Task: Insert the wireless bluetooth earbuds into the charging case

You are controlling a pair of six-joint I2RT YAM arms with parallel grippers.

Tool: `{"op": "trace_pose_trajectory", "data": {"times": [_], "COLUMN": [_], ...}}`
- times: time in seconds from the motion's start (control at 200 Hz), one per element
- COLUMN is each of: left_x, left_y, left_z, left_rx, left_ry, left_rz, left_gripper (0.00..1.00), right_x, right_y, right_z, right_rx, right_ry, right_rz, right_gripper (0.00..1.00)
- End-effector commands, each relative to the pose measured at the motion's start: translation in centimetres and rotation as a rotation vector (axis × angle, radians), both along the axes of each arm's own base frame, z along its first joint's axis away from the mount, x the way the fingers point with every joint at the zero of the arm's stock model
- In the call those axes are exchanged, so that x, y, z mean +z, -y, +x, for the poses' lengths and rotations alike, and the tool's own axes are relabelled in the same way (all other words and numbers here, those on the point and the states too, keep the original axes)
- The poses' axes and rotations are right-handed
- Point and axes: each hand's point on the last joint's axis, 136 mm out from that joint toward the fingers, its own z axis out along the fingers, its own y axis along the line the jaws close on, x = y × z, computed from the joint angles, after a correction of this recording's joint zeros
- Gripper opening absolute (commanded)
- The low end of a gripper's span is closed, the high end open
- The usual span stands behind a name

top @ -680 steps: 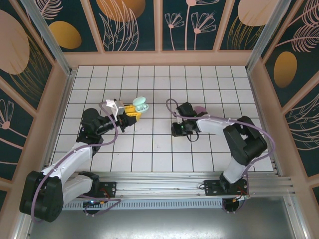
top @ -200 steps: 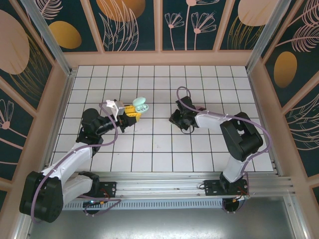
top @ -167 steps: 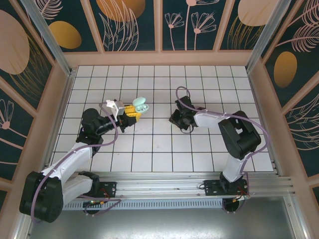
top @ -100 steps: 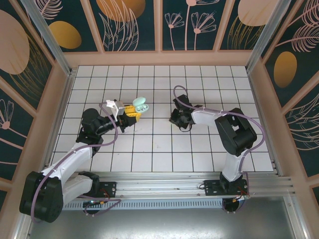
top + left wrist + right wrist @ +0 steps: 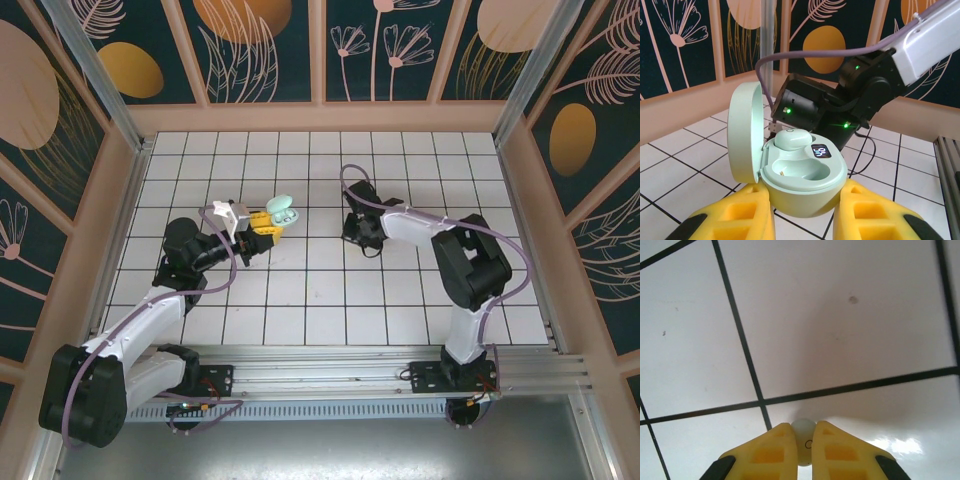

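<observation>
My left gripper (image 5: 805,216) is shut on the mint-green charging case (image 5: 805,175), its yellow fingers (image 5: 742,215) pressing both sides. The case's lid (image 5: 746,132) stands open and its small display is lit. One mint earbud (image 5: 792,139) sits in the far slot; the near slot is empty. From above, the case (image 5: 282,210) hangs left of centre in the left gripper (image 5: 268,222). My right gripper (image 5: 804,440) is shut on a pale mint earbud (image 5: 803,432) just above the white tiles. In the top view the right gripper (image 5: 362,238) is right of the case, about two tiles away.
The floor is white tile with black lines (image 5: 320,290), fenced by wooden walls (image 5: 320,118) with dark floral panels. The right arm's black wrist (image 5: 840,110) and purple cable loom just behind the open case in the left wrist view.
The right gripper's jaws have closed on the mint earbud, and its wrist has turned and shifted slightly toward the back. The left arm and case have not moved.
</observation>
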Motion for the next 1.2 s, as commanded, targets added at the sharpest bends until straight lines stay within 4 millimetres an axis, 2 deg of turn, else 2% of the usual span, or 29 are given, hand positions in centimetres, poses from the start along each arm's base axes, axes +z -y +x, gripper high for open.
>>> {"op": "trace_pose_trajectory", "data": {"times": [0.0,0.145,0.35,0.49,0.616,0.806,1.006,1.196], "left_x": [1.2,1.4,1.7,1.9,1.9,0.8,-0.7,-1.3], "left_y": [0.1,0.9,3.5,5.2,6.2,7.7,9.5,10.4], "left_z": [0.0,0.6,1.8,3.3,4.5,5.3,4.6,4.3], "left_rx": [-0.013,-0.022,-0.024,-0.024,-0.002,0.004,-0.038,-0.060], "left_ry": [0.041,0.051,0.116,0.136,0.136,0.128,0.116,0.111], "left_rz": [-0.018,-0.022,0.026,0.042,0.052,0.089,0.114,0.126], "left_gripper": [0.00,0.00,0.00,0.00,0.00,0.00,0.00,0.00], "right_x": [5.0,9.4,15.9,19.6,22.0,24.5,24.3,24.6], "right_y": [1.9,3.1,2.8,2.4,2.1,1.5,-0.8,-2.3], "right_z": [0.0,-0.8,-2.7,-4.2,-5.6,-6.9,-7.4,-7.4], "right_rx": [0.029,0.041,0.076,0.107,0.135,0.166,0.231,0.262], "right_ry": [0.093,0.149,0.247,0.307,0.343,0.383,0.364,0.371], "right_rz": [-0.100,-0.135,-0.076,-0.019,0.029,0.108,0.193,0.204], "right_gripper": [0.06,0.06,0.06,0.06,0.06,0.06,0.06,0.06]}}
